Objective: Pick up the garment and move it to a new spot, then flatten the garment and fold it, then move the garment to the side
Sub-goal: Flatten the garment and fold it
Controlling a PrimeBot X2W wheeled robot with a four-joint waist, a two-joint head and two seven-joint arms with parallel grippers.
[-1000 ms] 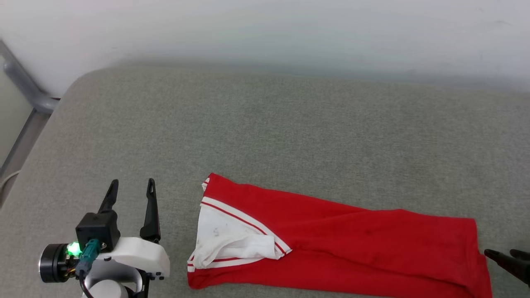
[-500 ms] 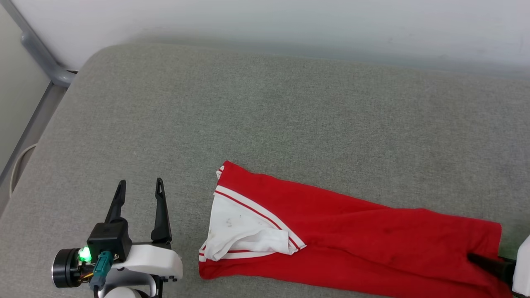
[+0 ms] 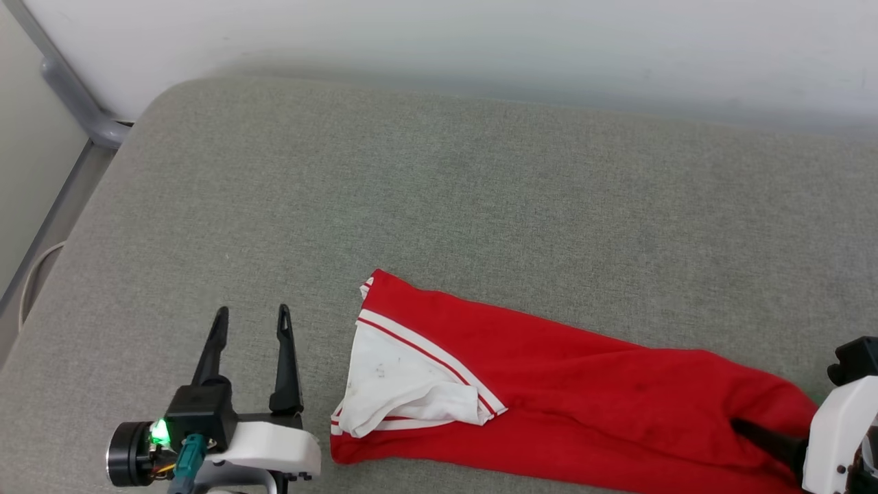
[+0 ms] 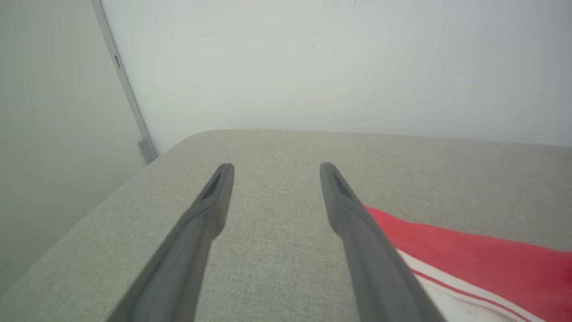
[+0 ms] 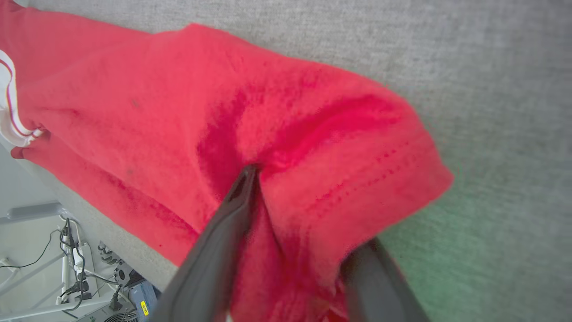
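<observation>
- A grey woven cushion with a rounded corner spreads across the head view, its weave plain and even.
- Behind the cushion's far edge rises a bare white wall, softly lit, with a faint shadow along the join.
- Off the cushion's rounded corner a grey metal tube slants down to an elbow, beside a duller pale panel.
- A thin pale cable loops beside the cushion's left edge.
- In the right wrist view, past the cushion's edge, lie a white power strip with dark cords and a grey box bearing a yellow label.
- A faint green cast tints the weave there.
</observation>
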